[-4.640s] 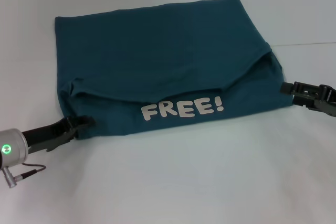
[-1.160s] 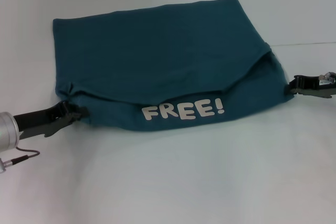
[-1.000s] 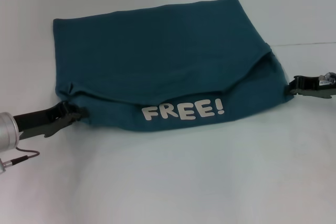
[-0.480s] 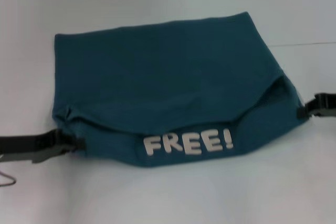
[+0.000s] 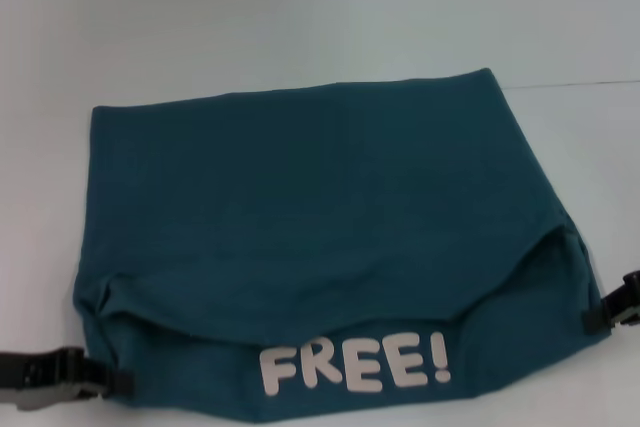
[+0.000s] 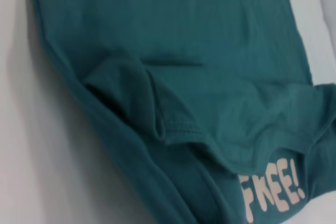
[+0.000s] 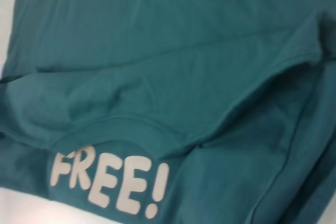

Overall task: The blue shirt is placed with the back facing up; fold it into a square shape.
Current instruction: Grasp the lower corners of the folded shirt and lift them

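Note:
The blue shirt (image 5: 320,217) lies folded into a broad block on the white table, with white "FREE!" lettering (image 5: 355,367) on the flap along its near edge. My left gripper (image 5: 118,383) is shut on the shirt's near left corner. My right gripper (image 5: 592,317) pinches the near right corner at the picture's edge. The left wrist view shows the shirt (image 6: 210,51) with a hemmed fold and the lettering (image 6: 273,190). The right wrist view shows the shirt (image 7: 157,51) and the lettering (image 7: 105,179). Neither wrist view shows any fingers.
The white table (image 5: 300,17) stretches bare beyond the shirt's far edge. A thin seam line (image 5: 590,84) runs across it at the right. The shirt's near edge reaches almost to the bottom of the head view.
Both grippers have drawn back toward me with the shirt's near corners. The whole shirt has slid nearer, and its far edge now lies level with the table seam.

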Robot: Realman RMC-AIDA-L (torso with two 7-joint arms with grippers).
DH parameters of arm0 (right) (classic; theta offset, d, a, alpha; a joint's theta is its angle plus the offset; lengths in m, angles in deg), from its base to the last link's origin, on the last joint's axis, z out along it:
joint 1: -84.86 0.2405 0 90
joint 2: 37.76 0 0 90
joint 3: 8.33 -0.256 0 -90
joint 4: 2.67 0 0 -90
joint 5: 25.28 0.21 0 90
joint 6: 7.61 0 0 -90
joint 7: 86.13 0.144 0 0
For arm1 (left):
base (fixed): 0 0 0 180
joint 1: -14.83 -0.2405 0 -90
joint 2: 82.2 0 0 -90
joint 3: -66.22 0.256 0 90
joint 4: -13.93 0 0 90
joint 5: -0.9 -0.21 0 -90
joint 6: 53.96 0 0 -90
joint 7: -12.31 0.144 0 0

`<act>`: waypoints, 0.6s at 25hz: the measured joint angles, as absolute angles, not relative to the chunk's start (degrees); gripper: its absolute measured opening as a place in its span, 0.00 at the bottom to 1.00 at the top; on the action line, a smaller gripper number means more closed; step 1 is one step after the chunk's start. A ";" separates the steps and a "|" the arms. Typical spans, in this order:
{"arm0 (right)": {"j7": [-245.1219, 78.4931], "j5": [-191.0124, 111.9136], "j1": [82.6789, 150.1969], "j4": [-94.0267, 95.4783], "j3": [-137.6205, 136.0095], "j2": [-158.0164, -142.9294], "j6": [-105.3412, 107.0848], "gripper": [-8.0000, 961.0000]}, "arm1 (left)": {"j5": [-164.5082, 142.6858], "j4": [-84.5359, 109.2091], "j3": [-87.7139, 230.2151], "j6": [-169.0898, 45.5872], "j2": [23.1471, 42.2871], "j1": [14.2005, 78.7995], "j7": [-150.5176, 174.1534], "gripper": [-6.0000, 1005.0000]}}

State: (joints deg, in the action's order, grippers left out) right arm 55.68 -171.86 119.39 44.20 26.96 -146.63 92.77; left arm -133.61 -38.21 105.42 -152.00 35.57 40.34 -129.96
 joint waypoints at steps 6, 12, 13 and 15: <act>54.51 -171.82 118.61 44.24 26.73 -146.90 97.20 0.04 | -135.26 -39.32 104.87 -155.39 35.89 38.94 -129.82 0.02; 53.52 -171.91 117.58 44.16 27.08 -146.71 98.29 0.04 | -137.20 -39.41 103.20 -158.02 35.82 38.55 -128.94 0.02; 53.37 -171.91 117.44 44.16 27.09 -146.71 98.48 0.04 | -137.29 -39.42 103.18 -158.73 35.77 38.52 -128.77 0.02; 52.82 -171.91 117.30 44.09 27.04 -146.70 98.92 0.04 | -137.30 -39.45 103.07 -159.75 35.69 38.51 -128.50 0.02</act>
